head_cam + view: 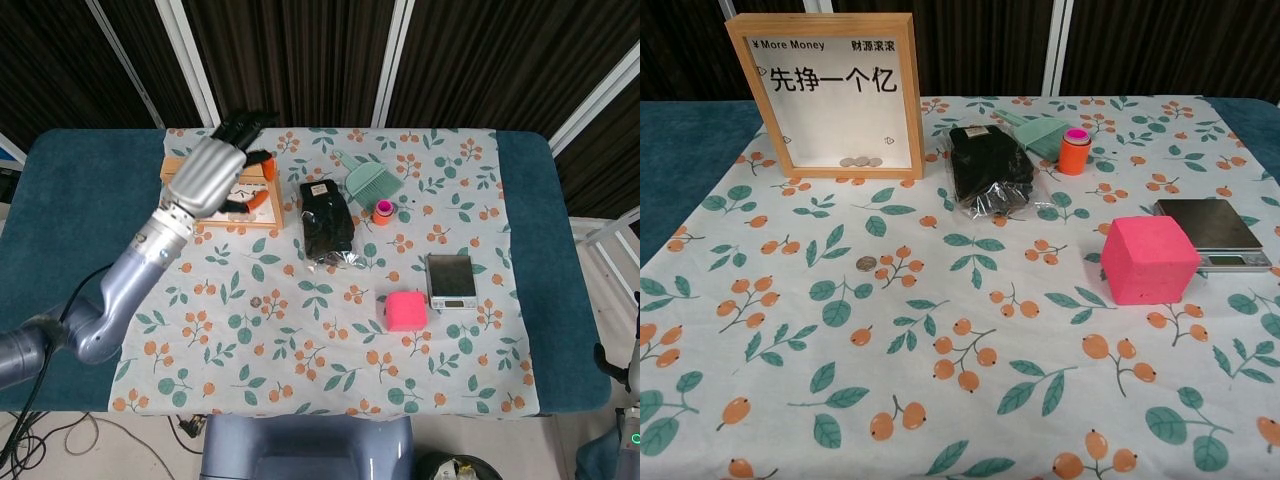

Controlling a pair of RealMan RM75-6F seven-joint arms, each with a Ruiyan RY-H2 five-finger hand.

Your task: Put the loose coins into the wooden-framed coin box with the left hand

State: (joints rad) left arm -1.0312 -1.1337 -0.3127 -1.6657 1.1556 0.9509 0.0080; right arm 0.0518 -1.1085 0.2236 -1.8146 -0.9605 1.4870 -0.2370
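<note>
1 small round loose coin point(867, 264) is lying flat on the leaf-patterned tablecloth point(970, 400), open cloth all around it. Beyond, the upright wooden-framed coin box point(826, 95) is showing 3 coins point(861, 161) at its bottom edge. The grey left hand point(212, 178) is hovering over the box, fingers spread, holding nothing. The black packet point(988, 170) is sitting just right.

White tablecloth point(940, 420) with orange berries and green leaves, pink cube point(1148, 259), orange bottle point(1074, 152), black bag point(987, 168)
</note>
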